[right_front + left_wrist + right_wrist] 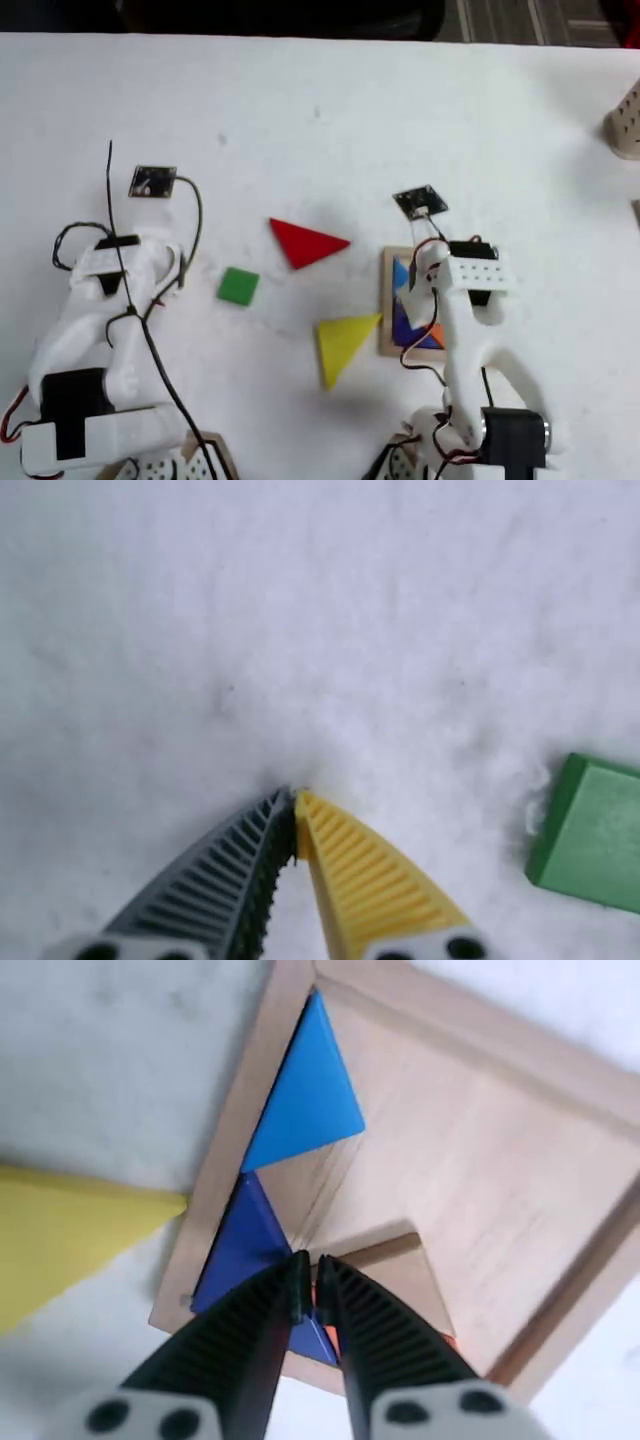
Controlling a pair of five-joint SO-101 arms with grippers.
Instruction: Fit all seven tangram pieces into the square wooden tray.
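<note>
Hovering over tray (480, 1160), right pincer (312, 1270) closed; left pincer (295, 800) closed, angled down near green square (590, 830).

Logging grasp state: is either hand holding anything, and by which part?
Nothing held: left hand is shut over the table; right hand is shut above the tray, no piece between its tips.

The tray (520, 1090) is lying directly under the right gripper (312, 1280), two triangles (305, 1100) are sitting in it along one wall, a third triangle (342, 343) is lying outside with its tip at that wall, a fourth triangle (305, 243) is resting farther off, between the two grippers, and the square piece (590, 830) is lying just beside the left gripper (293, 800).
</note>
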